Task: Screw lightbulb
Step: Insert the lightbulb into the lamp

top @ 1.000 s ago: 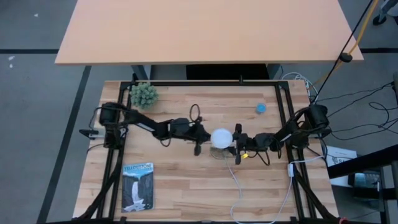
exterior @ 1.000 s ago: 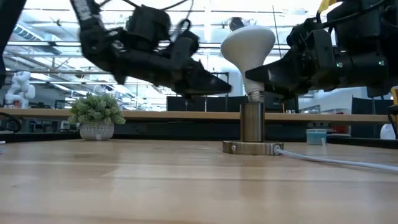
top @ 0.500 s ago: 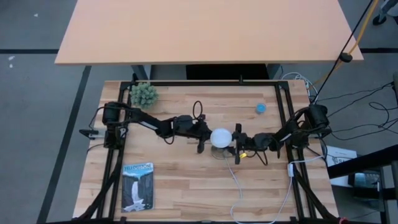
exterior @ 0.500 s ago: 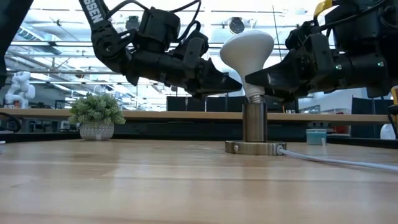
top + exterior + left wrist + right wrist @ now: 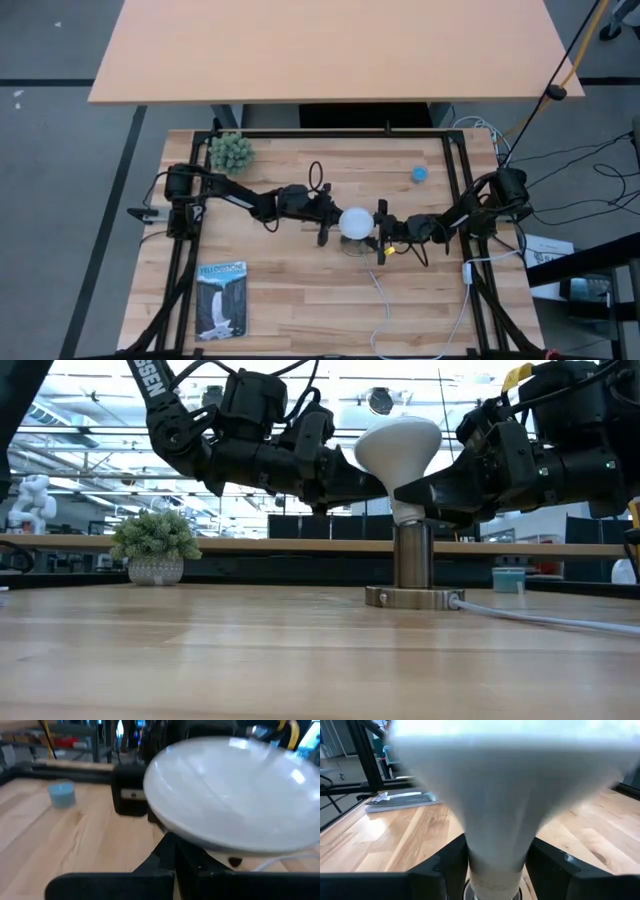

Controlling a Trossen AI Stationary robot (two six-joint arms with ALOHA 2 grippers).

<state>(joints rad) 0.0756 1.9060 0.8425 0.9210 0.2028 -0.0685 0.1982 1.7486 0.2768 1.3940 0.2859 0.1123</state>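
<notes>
Wooden counter (image 5: pixel 300 280) is carrying the socket; right gripper (image 5: pixel 415 488), fingers spread around the lightbulb (image 5: pixel 399 442) neck, should be re-pinching squarely; left gripper (image 5: pixel 375 482), fingers pressed together, is steadying it.

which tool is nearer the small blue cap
Right. The right tool sits at the lightbulb, closer to the blue cap; the left tool is on the lightbulb's other side, farther off.

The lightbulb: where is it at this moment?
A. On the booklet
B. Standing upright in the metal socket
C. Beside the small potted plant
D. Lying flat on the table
B: the lightbulb stands dome-up with its narrow end in the metal socket, in the low view.
</notes>
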